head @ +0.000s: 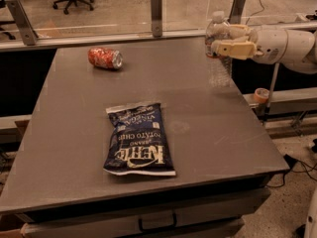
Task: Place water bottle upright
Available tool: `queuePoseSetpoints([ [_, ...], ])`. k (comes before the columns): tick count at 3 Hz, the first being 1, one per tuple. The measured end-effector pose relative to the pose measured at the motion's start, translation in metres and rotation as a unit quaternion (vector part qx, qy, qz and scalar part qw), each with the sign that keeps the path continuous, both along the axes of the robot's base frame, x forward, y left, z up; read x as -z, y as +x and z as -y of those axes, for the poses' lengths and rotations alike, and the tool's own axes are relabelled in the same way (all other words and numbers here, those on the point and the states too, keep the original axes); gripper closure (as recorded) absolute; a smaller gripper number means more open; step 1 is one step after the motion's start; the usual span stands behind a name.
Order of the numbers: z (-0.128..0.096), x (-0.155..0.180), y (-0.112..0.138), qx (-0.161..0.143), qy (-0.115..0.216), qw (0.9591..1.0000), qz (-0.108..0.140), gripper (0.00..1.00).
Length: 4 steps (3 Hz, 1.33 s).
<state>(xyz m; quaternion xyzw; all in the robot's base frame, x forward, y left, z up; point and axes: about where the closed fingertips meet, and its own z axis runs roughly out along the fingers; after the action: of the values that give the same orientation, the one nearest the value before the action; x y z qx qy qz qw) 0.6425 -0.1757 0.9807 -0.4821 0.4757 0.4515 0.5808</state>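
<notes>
The water bottle [219, 68] is clear ribbed plastic with a white cap. It stands upright at the far right edge of the grey table [198, 128], its base at or just above the surface. My gripper [226, 38] reaches in from the right and is shut on the bottle's upper part, one tan finger [232, 48] in front of it and the other behind. The white arm [282, 46] extends off the right side.
A crushed red soda can [105, 58] lies on its side at the far left. A blue chips bag [138, 140] lies flat in the table's middle. A glass barrier with metal posts [156, 14] runs along the far edge. An orange tape roll [261, 94] sits beyond the right edge.
</notes>
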Motion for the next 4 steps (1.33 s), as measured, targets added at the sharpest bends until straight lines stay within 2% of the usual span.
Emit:
queuePoseSetpoints([
  [2,0.01,0.012,0.0,-0.02,0.044,0.9984,0.028,1.0],
  [4,0.02,0.015,0.001,-0.02,0.08,0.9962,0.028,1.0],
])
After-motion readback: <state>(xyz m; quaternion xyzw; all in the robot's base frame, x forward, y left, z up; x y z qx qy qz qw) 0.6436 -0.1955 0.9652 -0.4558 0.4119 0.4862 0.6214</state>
